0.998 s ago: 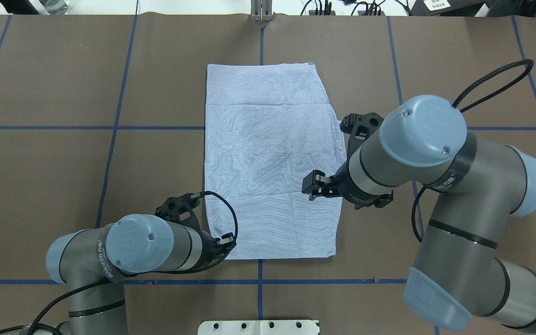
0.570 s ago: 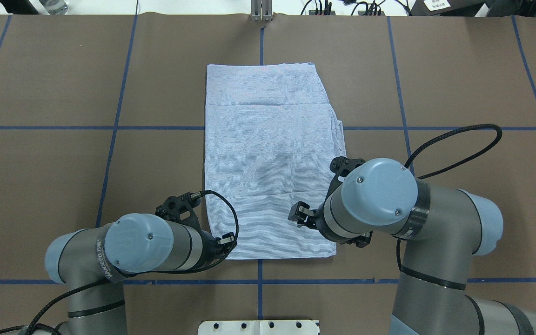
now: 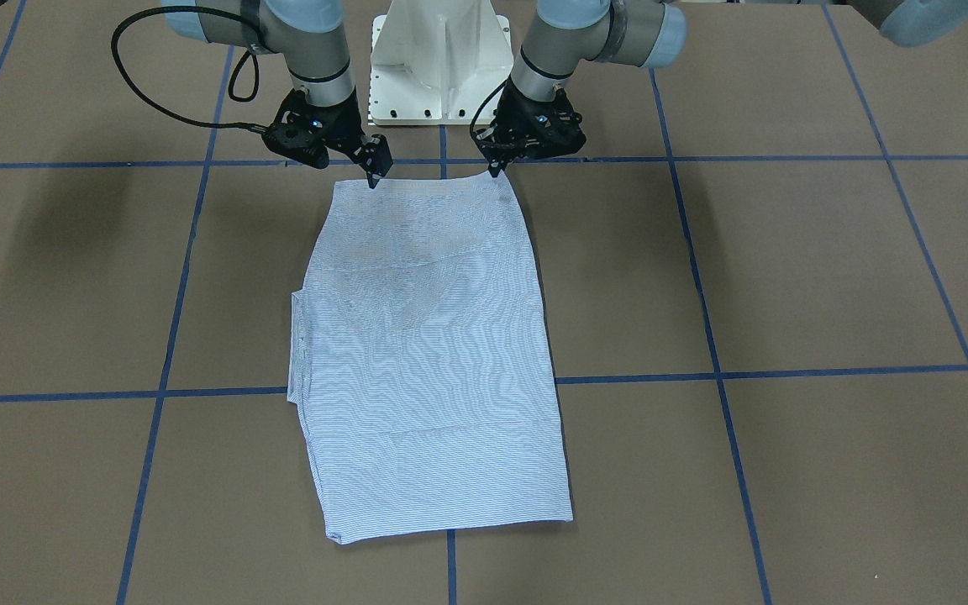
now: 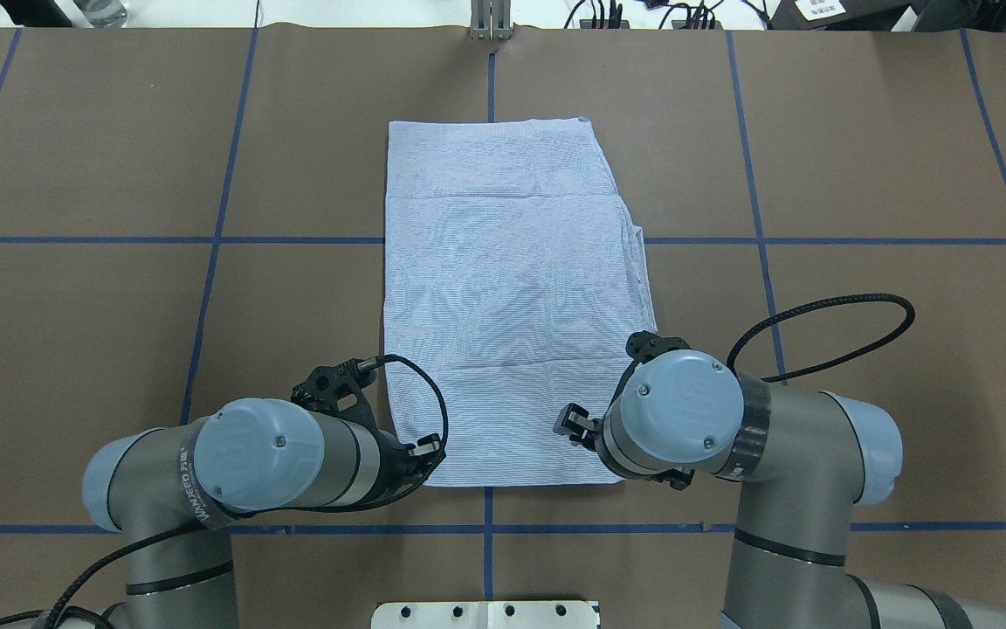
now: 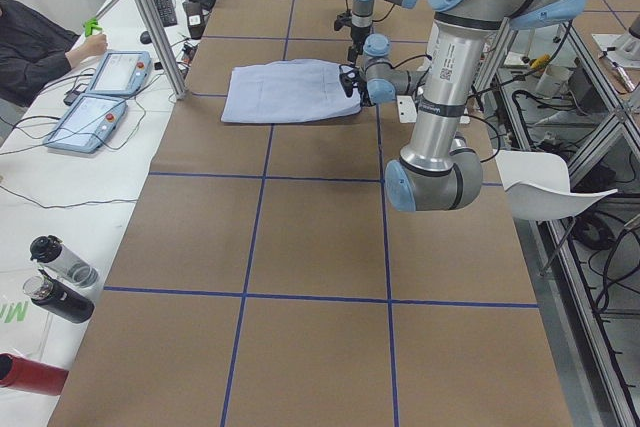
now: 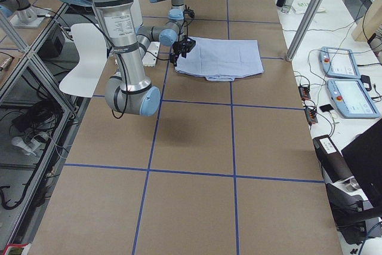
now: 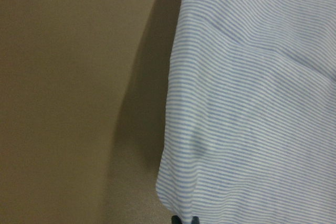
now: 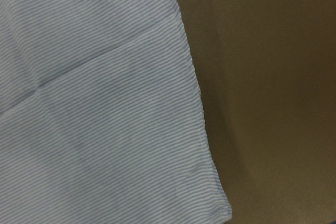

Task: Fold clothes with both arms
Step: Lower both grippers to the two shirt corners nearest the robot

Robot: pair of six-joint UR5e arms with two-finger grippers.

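Note:
The pinstriped shirt lies folded into a long rectangle in the middle of the table; it also shows in the overhead view. Collar, buttons and pockets are hidden. My left gripper is shut on the shirt's near left corner and shows at the right in the front view. The left wrist view shows the striped cloth at the fingertips. My right gripper hovers just above the near right corner and looks open and empty. The right wrist view shows that corner with no fingers in it.
The table is brown paper with a blue tape grid. The white pedestal base stands at the near edge between the arms. Beyond the far edge are two teach pendants, an operator's arm and bottles.
My right arm has swung back from the shirt's right edge towards the near right corner and come lower. My left gripper has stayed at the near left corner. The shirt has not moved.

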